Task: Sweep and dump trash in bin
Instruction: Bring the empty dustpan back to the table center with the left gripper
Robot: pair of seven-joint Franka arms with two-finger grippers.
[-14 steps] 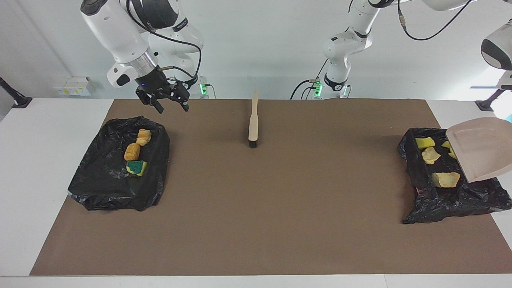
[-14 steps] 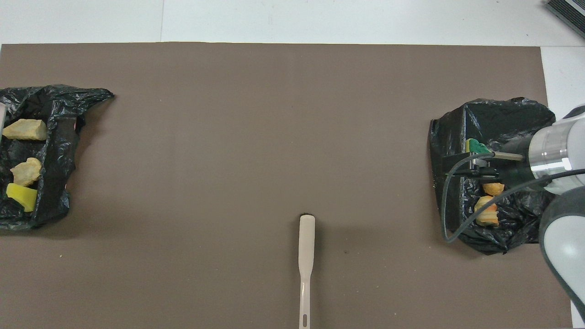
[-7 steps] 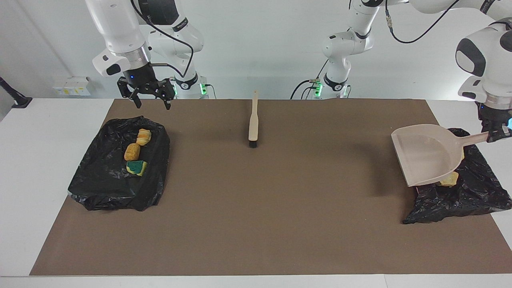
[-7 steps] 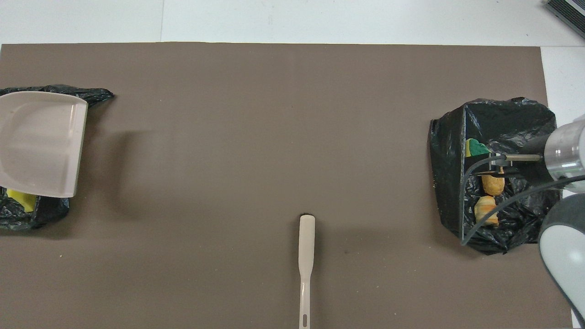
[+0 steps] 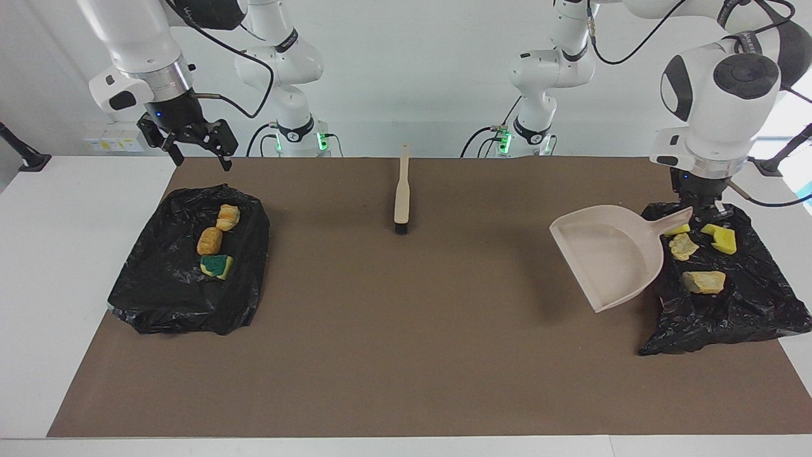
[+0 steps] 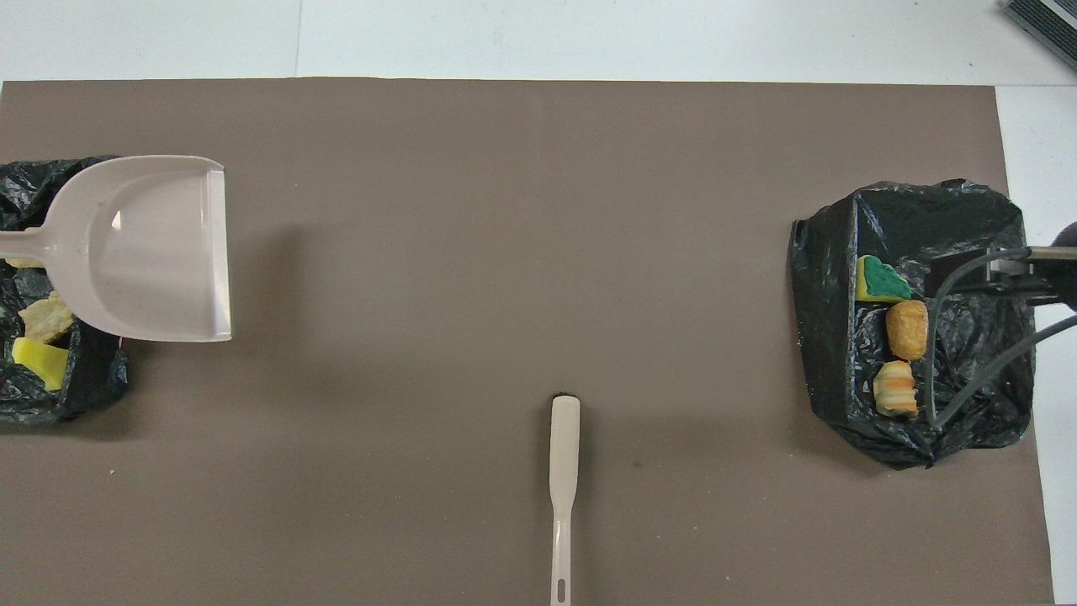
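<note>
Nearest the robots, a long beige brush with black bristles (image 5: pixel 401 190) lies flat on the brown mat (image 5: pixel 406 355), midway between the two arm bases and held by neither arm, handle toward the robots, so it looks set aside once sweeping is over. At the right arm's end, the right gripper (image 5: pixel 193 143) hangs with its fingers spread and nothing between them, over the table edge beside a black bag-lined bin (image 5: pixel 184 285); this arm appears to wait. In that bin lie three pieces of the trash: a striped tan chunk (image 5: pixel 227 217), an orange bread-like chunk (image 5: pixel 210 241) and a green-topped yellow sponge (image 5: pixel 217 266). At the left arm's end, the left gripper (image 5: pixel 698 202) pinches the handle of a beige plastic dustpan (image 5: pixel 609 254); the fingers are partly hidden, but the pan hangs tilted over the mat, so the grip is probably firm. Its scoop is empty and sits beside a second black bag-lined bin (image 5: pixel 729 311), which holds yellow sponge pieces (image 5: pixel 720 236) and tan chunks (image 5: pixel 683 246). No scrap shows on the open mat, so the dumping seems done.
</note>
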